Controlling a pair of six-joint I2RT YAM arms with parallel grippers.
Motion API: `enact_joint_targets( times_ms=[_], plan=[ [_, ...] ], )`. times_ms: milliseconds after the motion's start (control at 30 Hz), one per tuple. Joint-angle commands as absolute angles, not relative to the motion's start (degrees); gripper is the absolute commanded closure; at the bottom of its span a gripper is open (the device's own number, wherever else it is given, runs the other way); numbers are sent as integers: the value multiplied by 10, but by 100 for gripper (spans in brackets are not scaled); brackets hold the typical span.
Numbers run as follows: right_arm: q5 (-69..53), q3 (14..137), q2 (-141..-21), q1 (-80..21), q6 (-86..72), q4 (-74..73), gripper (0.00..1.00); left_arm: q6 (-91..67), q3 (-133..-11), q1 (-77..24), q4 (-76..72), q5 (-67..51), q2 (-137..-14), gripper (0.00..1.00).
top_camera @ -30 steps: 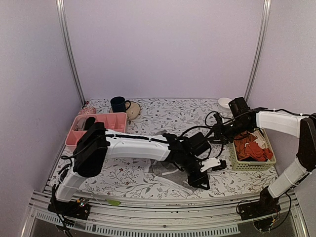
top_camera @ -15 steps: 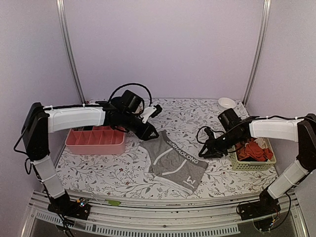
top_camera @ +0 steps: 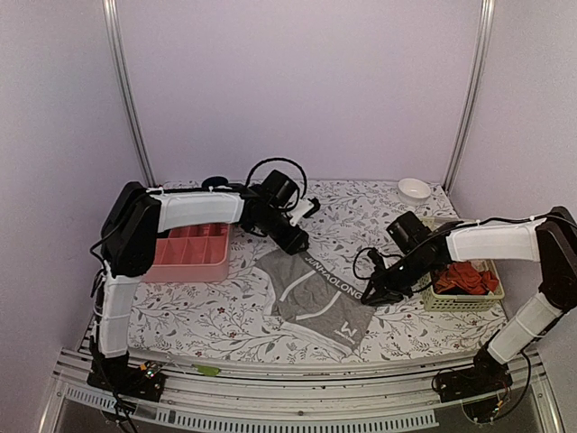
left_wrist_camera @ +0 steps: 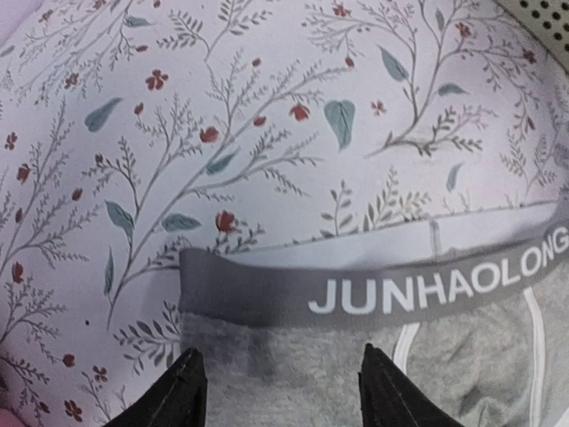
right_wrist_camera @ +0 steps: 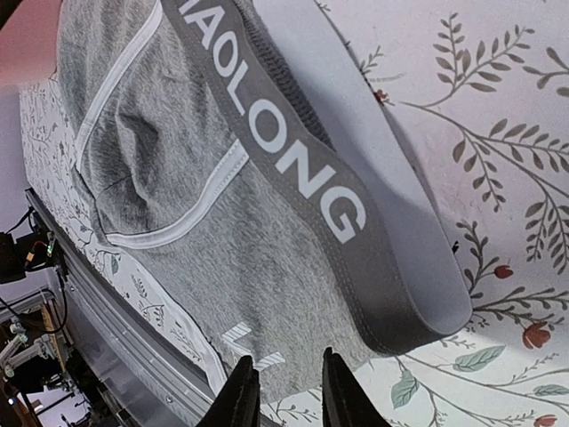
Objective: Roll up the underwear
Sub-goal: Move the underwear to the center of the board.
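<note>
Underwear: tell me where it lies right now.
In the top view the underwear lies spread on the floral table, near its middle, between the pink tray on the left and the green basket on the right.

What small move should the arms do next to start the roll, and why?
Probably lower both grippers and pinch the waistband ends. The underwear lies flat, unrolled; the left gripper hovers open over one waistband corner, the right gripper by the other end, neither gripping cloth.

Two robot arms (top_camera: 194, 209), one grey underwear (top_camera: 315, 293), one pink compartment tray (top_camera: 189, 269), one green basket (top_camera: 455, 305), one white bowl (top_camera: 414, 189).
</note>
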State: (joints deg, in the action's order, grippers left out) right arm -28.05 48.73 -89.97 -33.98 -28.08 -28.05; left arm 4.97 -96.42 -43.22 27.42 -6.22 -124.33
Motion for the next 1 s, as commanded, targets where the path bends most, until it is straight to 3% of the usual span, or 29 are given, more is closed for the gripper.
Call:
enact_joint_targets(
  times_ms=[0, 167, 267, 333, 433, 500, 700, 967],
  plan=[
    [-251, 485, -853, -341, -293, -311, 74, 85, -1051, -427, 301, -14, -1309, 40],
    [-238, 463, -826, -341, -313, -322, 74, 114, -1121, -424, 318, 18, -1368, 40],
    [-237, 447, -815, -340, -325, -322, 71, 129, -1171, -420, 353, 19, -1405, 47],
    [-235, 440, -810, -338, -329, -323, 69, 130, -1191, -413, 368, 6, -1418, 58],
    [-234, 431, -803, -327, -330, -324, 69, 117, -1180, -399, 371, -8, -1409, 87],
    [-234, 430, -801, -318, -330, -323, 68, 99, -1137, -384, 351, -25, -1379, 100],
    [-242, 429, -822, -309, -328, -285, 68, 5, -929, -307, 203, -158, -1262, 100],
    [-242, 466, -901, -309, -346, -193, 67, -3, -892, -299, 216, -188, -1266, 100]
  ],
)
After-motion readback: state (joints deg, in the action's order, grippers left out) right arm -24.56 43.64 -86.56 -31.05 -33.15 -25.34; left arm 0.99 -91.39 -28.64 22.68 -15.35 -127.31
